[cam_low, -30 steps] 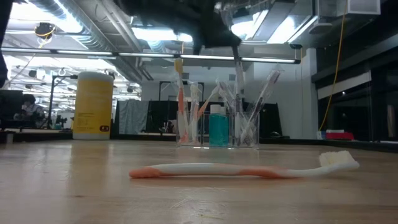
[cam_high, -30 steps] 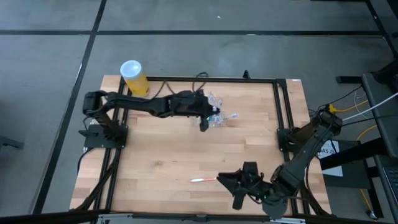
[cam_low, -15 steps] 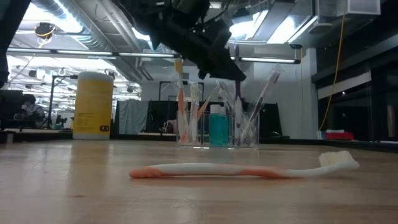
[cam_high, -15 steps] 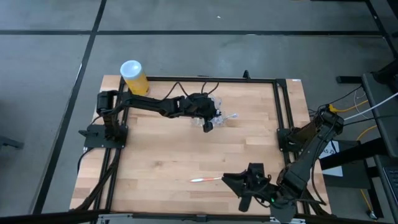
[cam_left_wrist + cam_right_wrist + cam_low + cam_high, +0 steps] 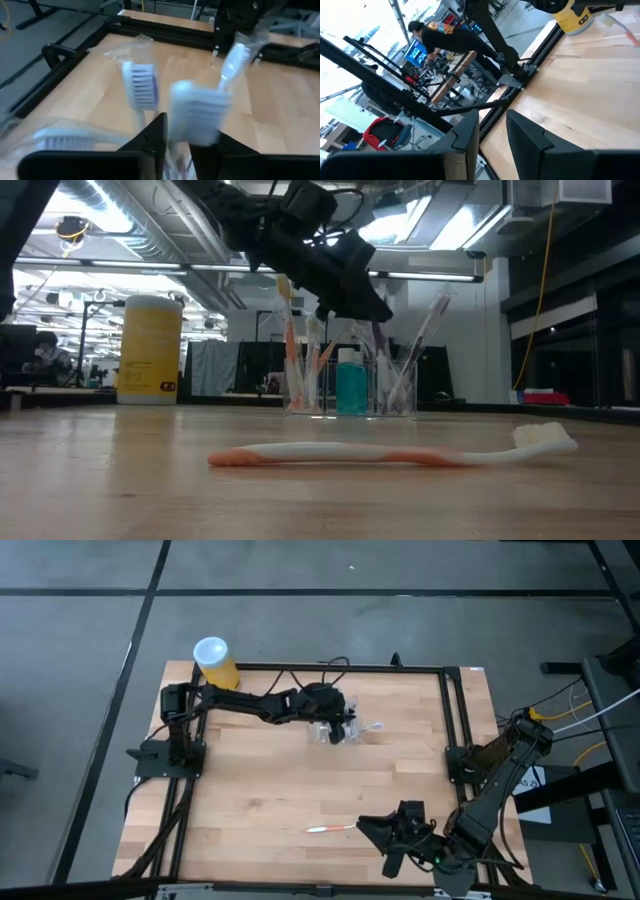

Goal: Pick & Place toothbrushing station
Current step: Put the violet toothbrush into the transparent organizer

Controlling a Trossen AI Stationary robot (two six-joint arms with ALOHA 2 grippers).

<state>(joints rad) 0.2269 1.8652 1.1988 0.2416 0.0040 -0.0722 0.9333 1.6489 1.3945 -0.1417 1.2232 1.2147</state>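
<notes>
My left end effector (image 5: pixel 338 729) hangs just above the station (image 5: pixel 350 390), jaw state unclear. The station stands on the counter (image 5: pixel 300 790); the orange toothbrush still lies loose.

High view looks straight down on the whole counter (image 5: pixel 300 790); low view sits at counter height, close behind the orange toothbrush (image 5: pixel 390 452), facing the room. Both share that toothbrush (image 5: pixel 327 829) and the yellow cylinder (image 5: pixel 215 663); wrist views look forward past each arm's fingers.

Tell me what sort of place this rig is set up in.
Probably a robotics lab or workshop: exposed ceiling ducts and strip lights overhead, a person at a monitor amid equipment, and a framed wooden table holding the toothbrushing station.
</notes>
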